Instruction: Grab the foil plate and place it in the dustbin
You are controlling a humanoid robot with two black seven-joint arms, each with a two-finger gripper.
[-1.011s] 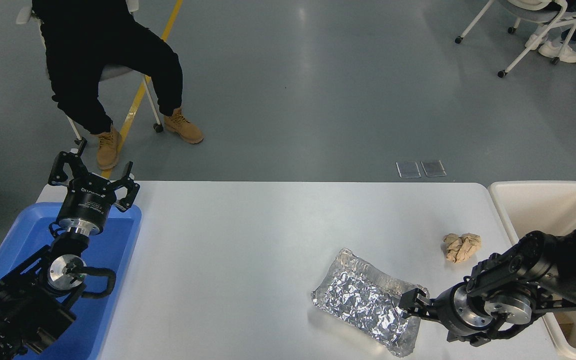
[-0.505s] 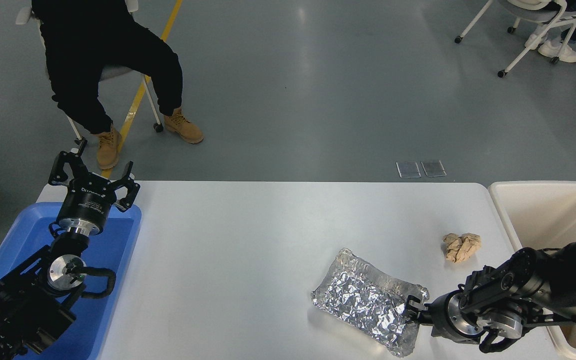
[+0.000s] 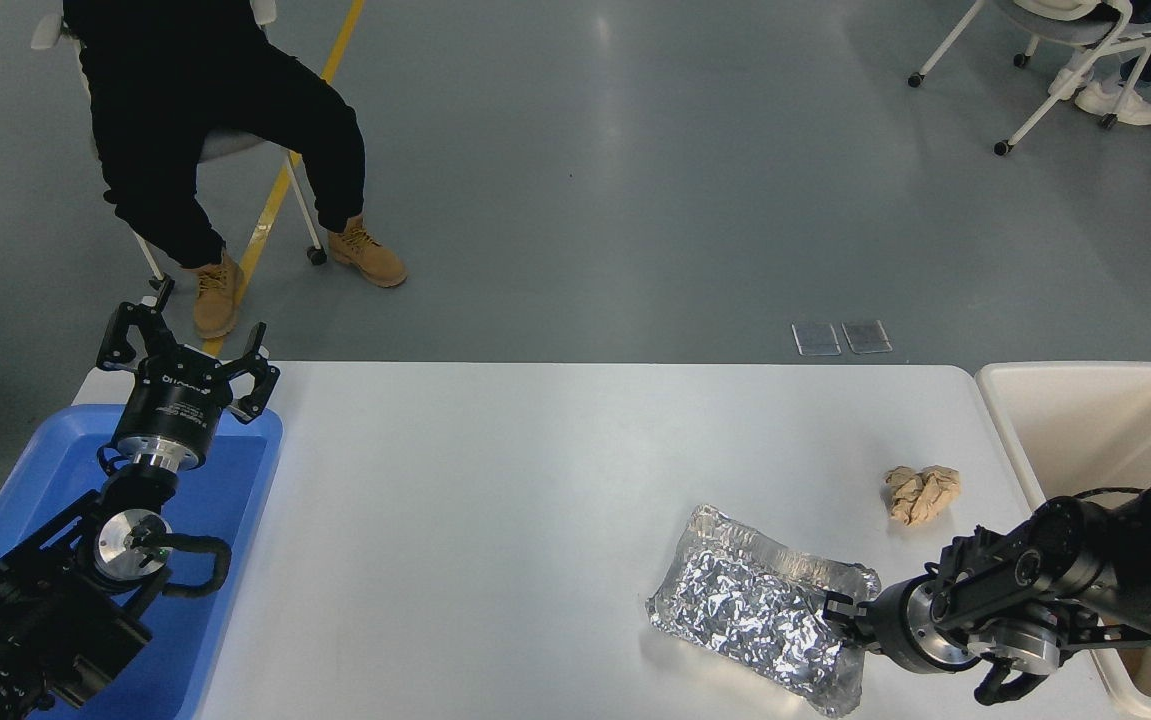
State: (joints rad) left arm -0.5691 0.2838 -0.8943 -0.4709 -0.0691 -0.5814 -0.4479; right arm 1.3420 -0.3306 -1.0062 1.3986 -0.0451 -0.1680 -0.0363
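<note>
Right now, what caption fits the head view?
Right gripper grips the foil plate beside the dustbin.

Foil plate: shiny silver w/ crinkled, glittery texture, near desk's front-right edge. Desk: plain white, slight grey sheen. Paper ball by right edge: tan, creased. Dustbin off right edge: cream/beige, no pattern. Tray at left edge: solid bright blue. Both grippers, left & right: black; arms black w/ silver metal discs. Floor: grey, 1 yellow stripe.
</note>
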